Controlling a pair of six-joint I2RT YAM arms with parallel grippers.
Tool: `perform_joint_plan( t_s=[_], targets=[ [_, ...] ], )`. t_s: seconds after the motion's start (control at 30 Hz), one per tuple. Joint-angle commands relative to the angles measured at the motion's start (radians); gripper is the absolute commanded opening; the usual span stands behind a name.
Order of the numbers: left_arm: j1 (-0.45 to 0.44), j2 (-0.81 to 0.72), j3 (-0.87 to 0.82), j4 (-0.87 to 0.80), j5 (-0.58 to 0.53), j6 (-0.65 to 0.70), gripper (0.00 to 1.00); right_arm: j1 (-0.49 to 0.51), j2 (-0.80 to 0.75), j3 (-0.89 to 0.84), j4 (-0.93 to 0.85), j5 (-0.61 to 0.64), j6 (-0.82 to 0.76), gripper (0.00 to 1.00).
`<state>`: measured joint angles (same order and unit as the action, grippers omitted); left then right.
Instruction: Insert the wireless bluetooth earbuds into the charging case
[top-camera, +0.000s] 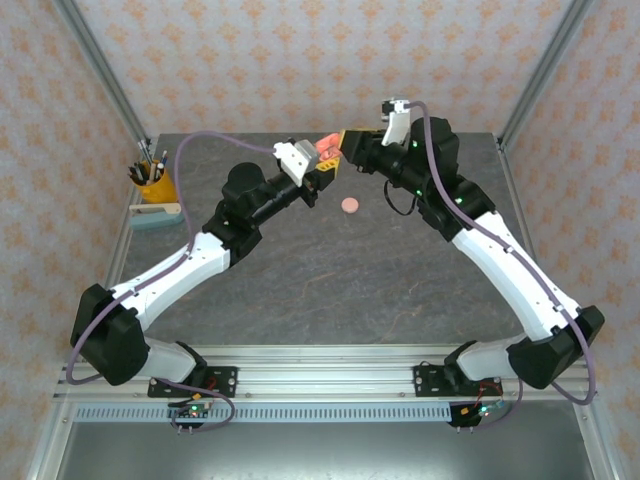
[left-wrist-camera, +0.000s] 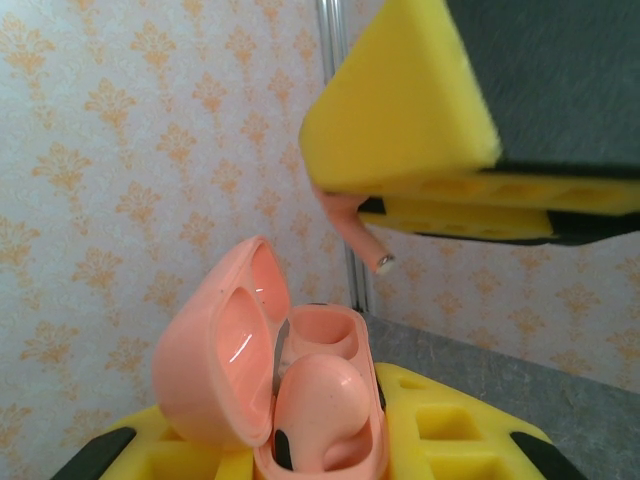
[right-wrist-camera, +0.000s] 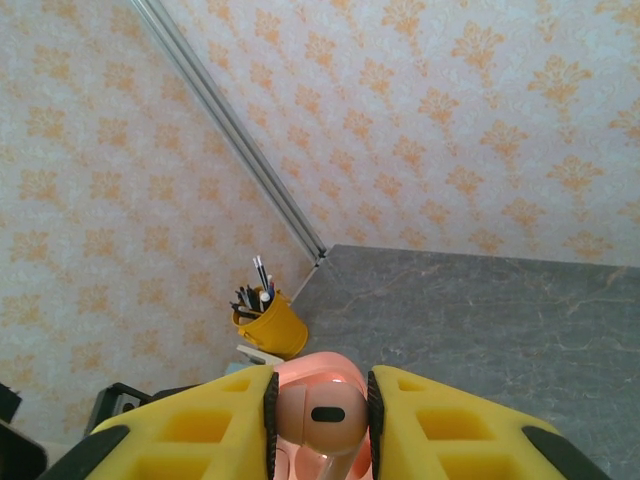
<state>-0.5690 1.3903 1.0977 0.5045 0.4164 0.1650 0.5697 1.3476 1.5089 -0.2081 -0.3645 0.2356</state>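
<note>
Held earbud (left-wrist-camera: 355, 228), pale pink: its long axis is slanted, stem tip directed downward towards the open charging case (left-wrist-camera: 215, 360), with a visible gap between tip and case. The right hand (right-wrist-camera: 320, 380) is closed narrowly on the bud's bulb, one yellow pad on each side. The case sits with its mouth upward and its lid hinged back to one side. A seated earbud (left-wrist-camera: 320, 405) fills the near well, and the well behind it stands vacant. The left hand (top-camera: 322, 168) is clamped almost fully closed around the case's base. Both hands meet in the air above the rear of the table (top-camera: 330, 270). A small pink round object (top-camera: 350, 205) lies on the table just below them. A yellow pen cup (top-camera: 155, 185) stands well apart at the left edge.
</note>
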Motion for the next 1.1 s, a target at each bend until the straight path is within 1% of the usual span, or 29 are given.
perform_joint_plan(
  t_s=[0.0,0.37,0.6,0.77,0.93,1.07],
  targets=[
    [-0.008,-0.001,0.034,0.003,0.027,-0.018,0.0,0.009,0.011,0.016,0.034,-0.007,-0.021,0.29],
    [-0.015,-0.008,0.028,0.006,0.028,-0.019,0.0,0.01,0.029,0.007,0.029,0.026,-0.04,0.29],
    [-0.016,-0.011,0.031,0.008,0.029,-0.024,0.0,0.011,0.03,-0.004,0.018,0.024,-0.074,0.28],
    [-0.017,-0.008,0.037,0.006,0.025,-0.036,0.0,0.038,0.026,-0.016,-0.001,0.03,-0.159,0.27],
    [-0.018,-0.006,0.043,0.006,0.022,-0.045,0.0,0.083,0.023,-0.023,-0.034,0.091,-0.252,0.26],
    [-0.016,-0.007,0.044,0.007,0.021,-0.045,0.0,0.101,0.019,-0.041,-0.038,0.147,-0.292,0.25]
  ],
)
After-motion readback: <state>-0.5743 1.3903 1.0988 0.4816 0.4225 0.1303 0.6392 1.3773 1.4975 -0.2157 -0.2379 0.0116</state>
